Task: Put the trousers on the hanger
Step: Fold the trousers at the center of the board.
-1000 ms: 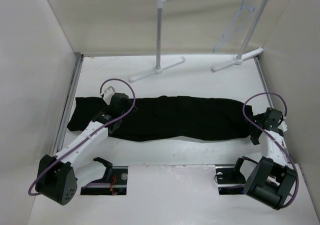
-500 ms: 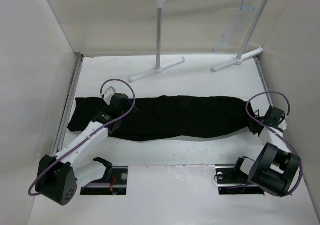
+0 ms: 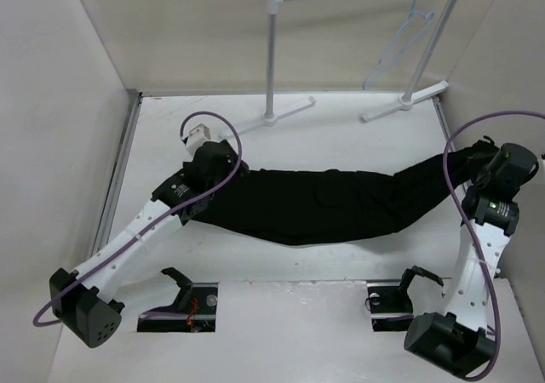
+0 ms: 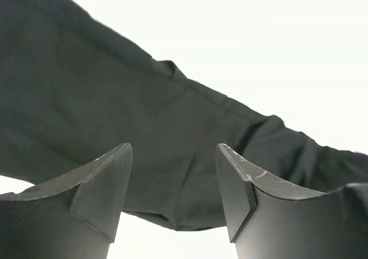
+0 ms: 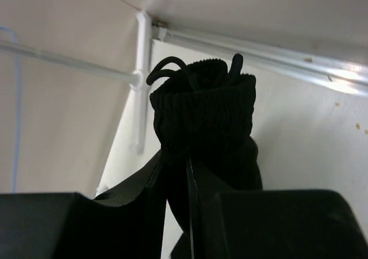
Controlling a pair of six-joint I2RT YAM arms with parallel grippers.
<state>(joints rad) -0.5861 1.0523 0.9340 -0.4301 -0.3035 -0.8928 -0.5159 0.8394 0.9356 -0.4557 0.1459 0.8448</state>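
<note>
The black trousers (image 3: 324,204) lie stretched across the table, their right end raised off it. My right gripper (image 3: 484,157) is shut on that end; in the right wrist view the ribbed waistband with its drawstring (image 5: 201,103) sticks up from between the closed fingers of the right gripper (image 5: 178,158). My left gripper (image 3: 223,179) hovers over the trousers' left end. Its fingers stand apart in the left wrist view, where the left gripper (image 4: 172,147) has the cloth (image 4: 115,109) beyond the tips and none between the pads. The pale hanger (image 3: 400,47) hangs at the rail's right end.
A white tube garment rack (image 3: 272,51) stands at the back, its feet (image 3: 268,117) resting on the table. White walls close in on the left and right. The rack's foot (image 5: 69,60) and post show in the right wrist view.
My right gripper closed on the trousers' right end and lifted it up and to the right. The whole garment slid right. My left arm reached farther in and right, still open.
</note>
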